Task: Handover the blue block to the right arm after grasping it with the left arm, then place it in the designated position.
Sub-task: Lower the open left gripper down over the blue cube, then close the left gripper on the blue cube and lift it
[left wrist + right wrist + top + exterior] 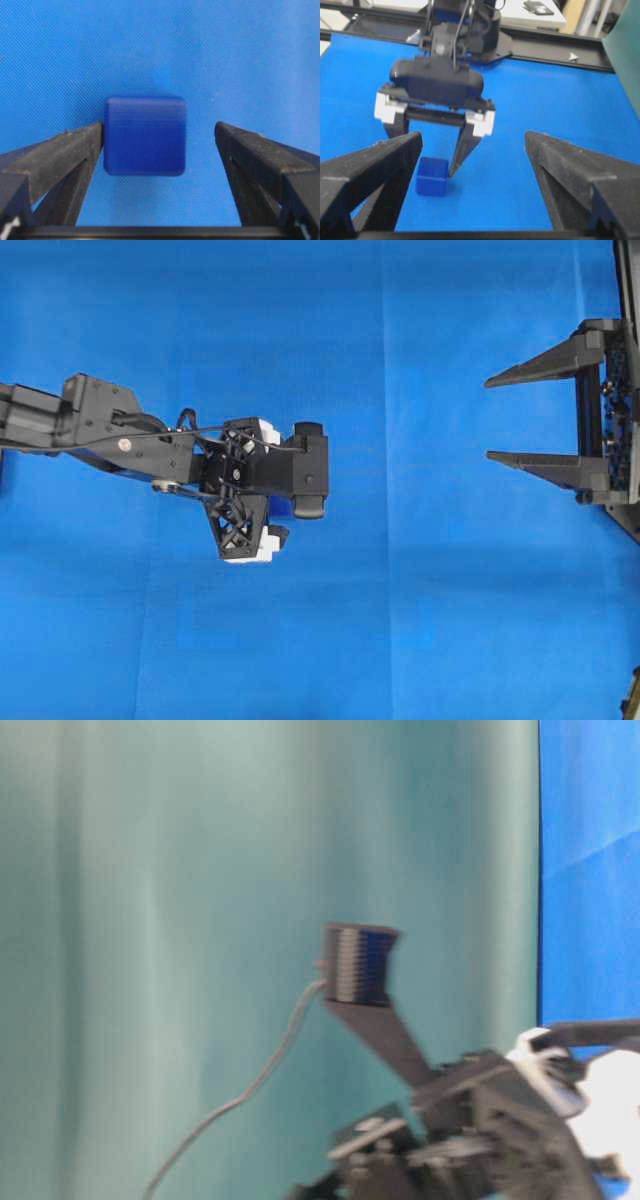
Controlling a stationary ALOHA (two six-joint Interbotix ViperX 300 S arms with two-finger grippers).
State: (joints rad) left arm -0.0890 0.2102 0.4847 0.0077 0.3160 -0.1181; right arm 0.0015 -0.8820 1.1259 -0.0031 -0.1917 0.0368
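Black fingers (65,150) of the left claw (160,142) fill the bottom of the left wrist view, spread wide apart. The block (145,135) sits between them on the blue counter (240,55). One fingertip lies at the block's edge, touching or nearly so; I cannot tell which. The other fingertip stands clear of it, with bare cover showing in the gap. Nothing is clamped.

From the right wrist view, the right claw (472,145) also stands wide apart and holds nothing. Beyond its fingertips the left claw (431,150) points down at the counter (560,110), its white brackets visible. The block (431,176) rests on the cover below, between the two descending fingers.

Overhead, the left arm (110,425) reaches in from the left edge, and its body hides part of the block. The right claw (490,420) waits at the right edge, well apart from the left, fingers pointing toward it.

The table-level view is blurred; dark and white arm parts show low in the picture.
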